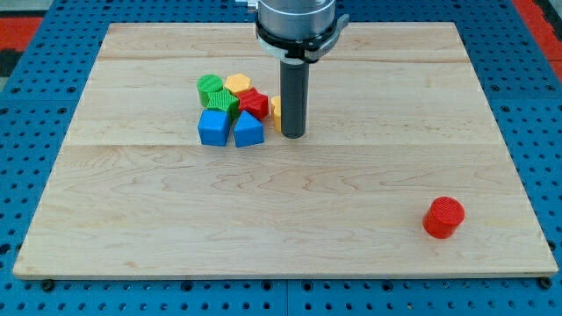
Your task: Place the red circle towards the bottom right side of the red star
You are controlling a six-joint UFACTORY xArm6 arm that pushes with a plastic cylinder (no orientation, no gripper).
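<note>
The red circle stands alone near the board's bottom right. The red star lies in a tight cluster at the upper left of centre, touching the other blocks there. My tip rests on the board just right of the cluster, a little right of and below the red star. It hides part of a yellow block. The red circle is far from my tip, down and to the view's right.
Clustered with the star are a green circle, a green block, a yellow hexagon, a blue cube and a blue block. The wooden board lies on a blue perforated table.
</note>
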